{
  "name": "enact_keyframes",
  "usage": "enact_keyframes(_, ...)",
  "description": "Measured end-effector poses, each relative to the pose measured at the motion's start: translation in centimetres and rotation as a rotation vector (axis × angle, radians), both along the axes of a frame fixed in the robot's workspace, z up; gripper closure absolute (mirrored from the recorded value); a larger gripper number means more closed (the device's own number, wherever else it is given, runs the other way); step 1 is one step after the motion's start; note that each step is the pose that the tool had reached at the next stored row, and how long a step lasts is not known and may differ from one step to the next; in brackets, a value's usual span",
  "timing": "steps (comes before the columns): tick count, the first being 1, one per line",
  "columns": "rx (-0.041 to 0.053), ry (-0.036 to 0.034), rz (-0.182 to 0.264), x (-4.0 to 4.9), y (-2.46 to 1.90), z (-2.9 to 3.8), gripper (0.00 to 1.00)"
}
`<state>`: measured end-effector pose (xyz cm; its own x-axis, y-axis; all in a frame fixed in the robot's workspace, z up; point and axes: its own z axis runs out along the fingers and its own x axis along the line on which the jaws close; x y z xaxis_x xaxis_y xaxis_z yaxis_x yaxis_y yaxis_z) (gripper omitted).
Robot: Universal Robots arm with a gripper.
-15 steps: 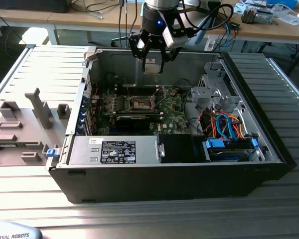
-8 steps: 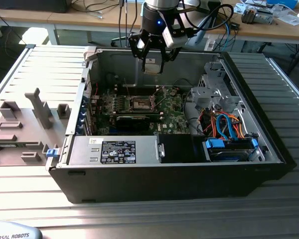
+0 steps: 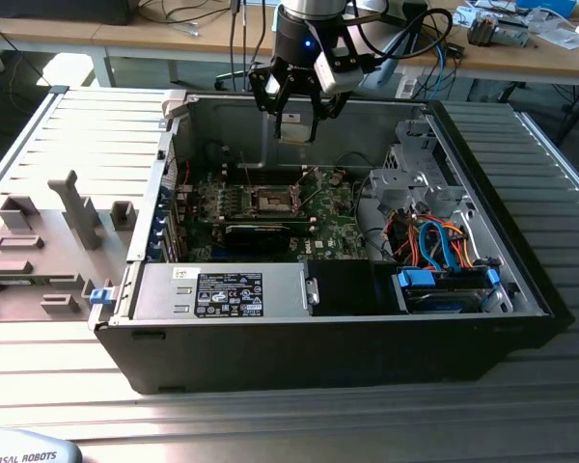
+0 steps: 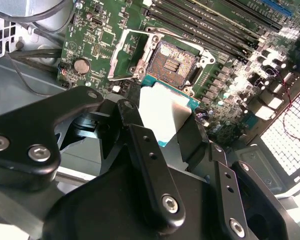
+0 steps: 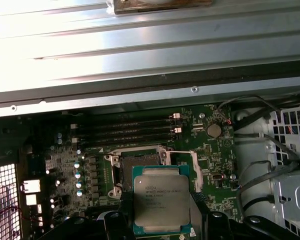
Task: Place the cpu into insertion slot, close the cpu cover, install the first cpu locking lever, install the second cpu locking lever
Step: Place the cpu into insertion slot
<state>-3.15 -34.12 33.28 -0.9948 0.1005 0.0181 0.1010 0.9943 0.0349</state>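
Note:
My gripper hangs above the open computer case, shut on the cpu, a flat square chip with a silver-grey top. Both wrist views show the cpu clamped by its edges between the black fingers. The insertion slot lies on the green motherboard below, its dark centre bare. The cpu is above it and apart from it. The cpu cover, a thin silver frame, stands swung open beside the slot. I cannot make out the locking levers.
A black bar lies on the board just in front of the slot. The case also holds memory slots, a labelled grey power supply and a drive cage with blue and orange cables. Grey fixtures stand on the table at the exterior view's left.

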Motion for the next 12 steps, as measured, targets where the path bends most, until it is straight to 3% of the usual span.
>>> enact_keyframes(12, 0.0000, 0.0000, -0.010, 0.00, 0.00, 0.00, 0.46)
